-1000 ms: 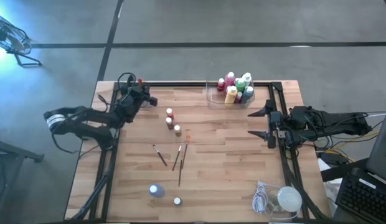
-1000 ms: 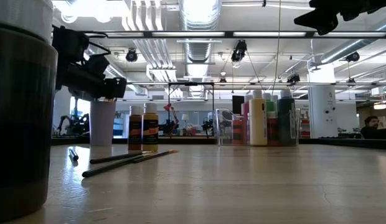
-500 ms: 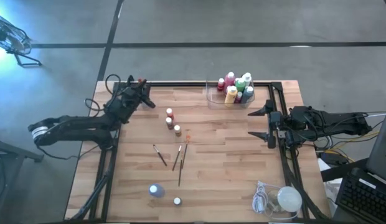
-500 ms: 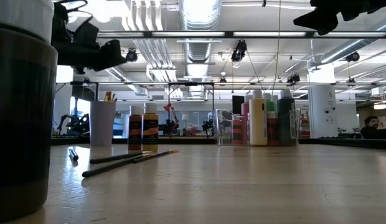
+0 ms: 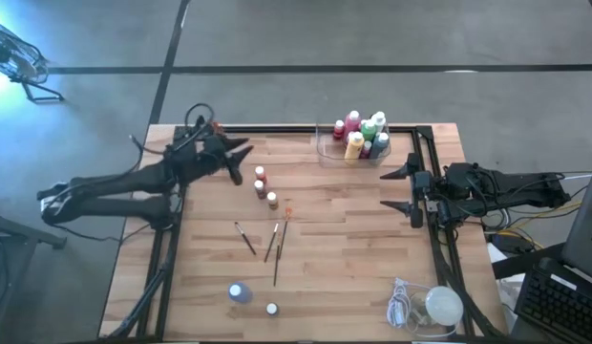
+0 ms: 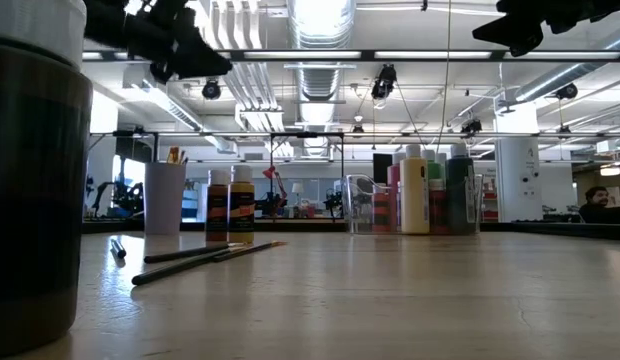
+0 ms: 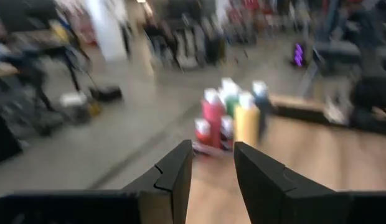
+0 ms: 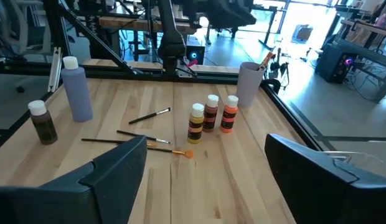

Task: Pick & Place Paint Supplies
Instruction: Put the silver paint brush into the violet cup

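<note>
Three small pale-capped bottles [image 5: 265, 187] stand in a row left of the table's middle. Several thin paintbrushes [image 5: 267, 244] lie flat nearer the front. A purple bottle [image 5: 240, 292] and a small brown one [image 5: 271, 309] stand by the near edge. My left gripper [image 5: 241, 161] hangs high above the table, just left of the three bottles. It points level toward the far-right tray and is open, with nothing between its fingers [image 7: 174, 177]. My right gripper [image 5: 403, 187] waits open and empty at the right edge.
A clear tray [image 5: 325, 148] at the far right holds several upright bottles [image 5: 358, 134]. A pale cup [image 8: 249, 83] with a brush end sticking out stands at the far left corner. A white round lump with a coiled cord [image 5: 434, 306] lies at the near right corner.
My left gripper has risen from just above the cup at the far left corner. It has swung a little toward the table's right and tipped from slanting down to level. The cup now shows free below it.
</note>
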